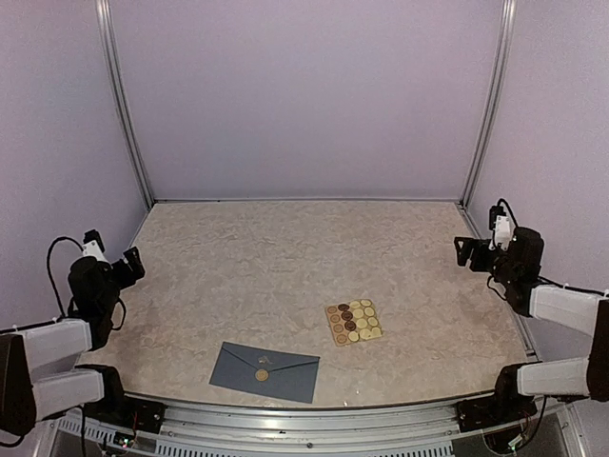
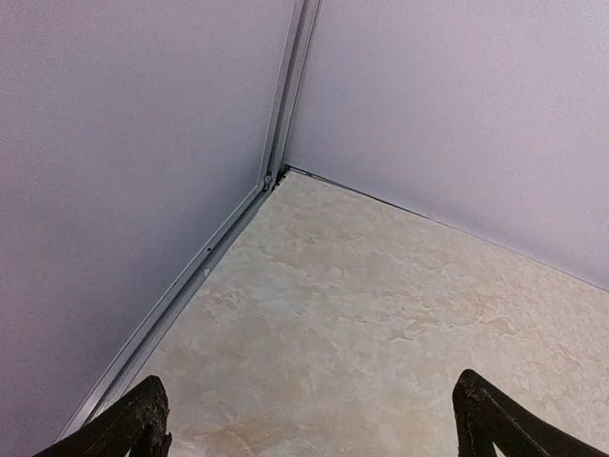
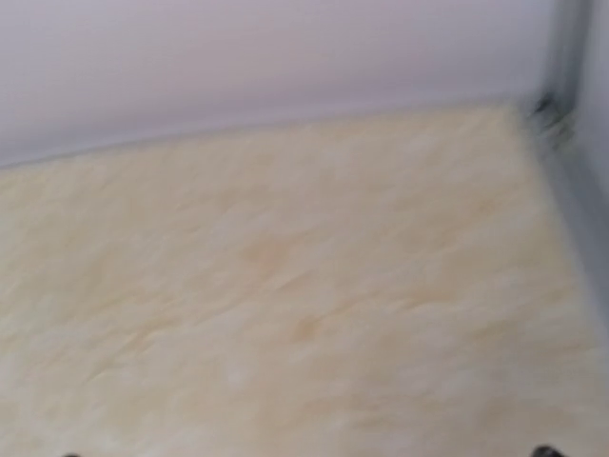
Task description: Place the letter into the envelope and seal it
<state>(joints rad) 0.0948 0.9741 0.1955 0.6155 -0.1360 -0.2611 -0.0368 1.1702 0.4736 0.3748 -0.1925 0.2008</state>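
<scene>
The envelope [image 1: 290,379] lies at lower centre, flap down under a gold sticker [image 1: 261,375]. The letter is out of sight, presumably inside. Left end effector [image 2: 309,419] and right end effector [image 1: 466,252] gape released and empty at the worktop's [image 1: 285,257] sides. Park them without brushing the sticker sheet [image 1: 354,322].

The surface [image 3: 285,286] is blurred across the right wrist view; the lower edge crops the fingers [image 2: 143,419] of the right gripper.
</scene>
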